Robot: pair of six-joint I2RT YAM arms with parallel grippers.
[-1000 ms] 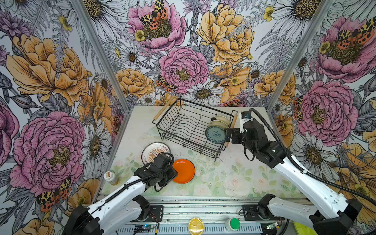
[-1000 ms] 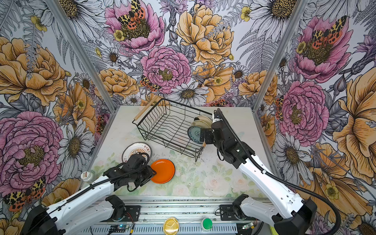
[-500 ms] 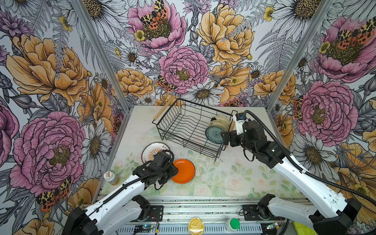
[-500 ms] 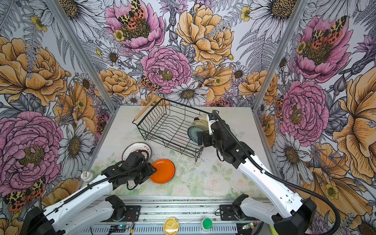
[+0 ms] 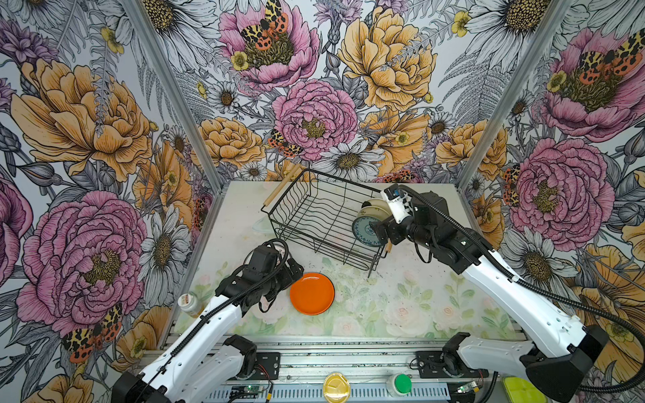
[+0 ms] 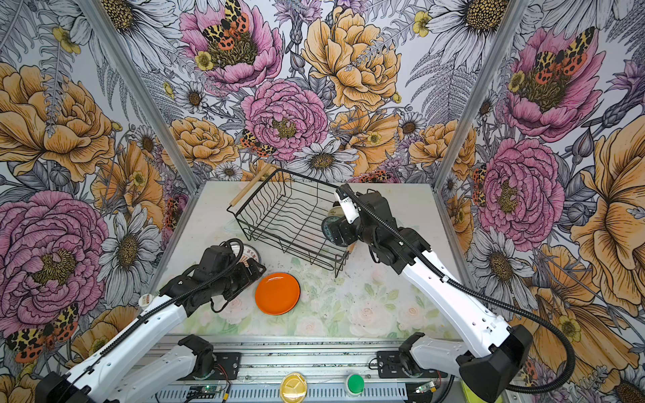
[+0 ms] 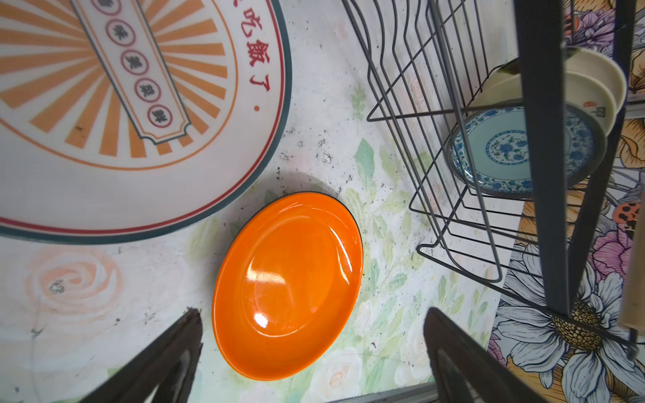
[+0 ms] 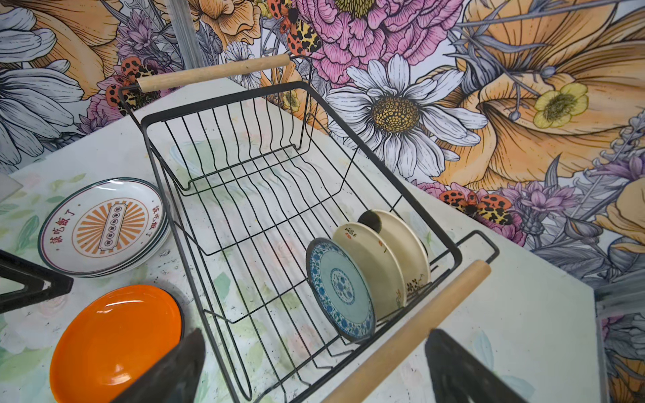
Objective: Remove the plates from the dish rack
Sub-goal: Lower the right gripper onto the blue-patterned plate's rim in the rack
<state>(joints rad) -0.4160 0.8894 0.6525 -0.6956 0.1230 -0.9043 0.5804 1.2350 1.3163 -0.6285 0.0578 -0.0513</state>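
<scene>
The black wire dish rack (image 5: pixel 340 180) (image 6: pixel 289 181) (image 8: pixel 391 174) stands at the back of the table. At its right end three plates stand on edge: a blue-patterned plate (image 5: pixel 363 230) (image 8: pixel 340 288) (image 7: pixel 502 150), a cream plate with motifs (image 8: pixel 373 265), and a cream plate with a black patch (image 8: pixel 401 244). My right gripper (image 5: pixel 378 233) (image 8: pixel 316 335) is open and is well above the rack's right end. An orange plate (image 5: pixel 311 293) (image 6: pixel 277 293) (image 7: pixel 288 286) lies flat on the table. Over its far left edge my left gripper (image 5: pixel 291 275) (image 7: pixel 312 314) is open and holds nothing.
A stack of white plates with an orange sunburst motif (image 8: pixel 104 226) (image 7: pixel 122 104) (image 6: pixel 252 253) lies left of the orange plate, partly under the left arm. A small jar (image 5: pixel 188 301) stands at the table's left edge. Floral walls enclose three sides.
My left gripper's jaws have opened, leaving the orange plate flat on the table. My right gripper has moved left, up to the rack's right end by the blue plate.
</scene>
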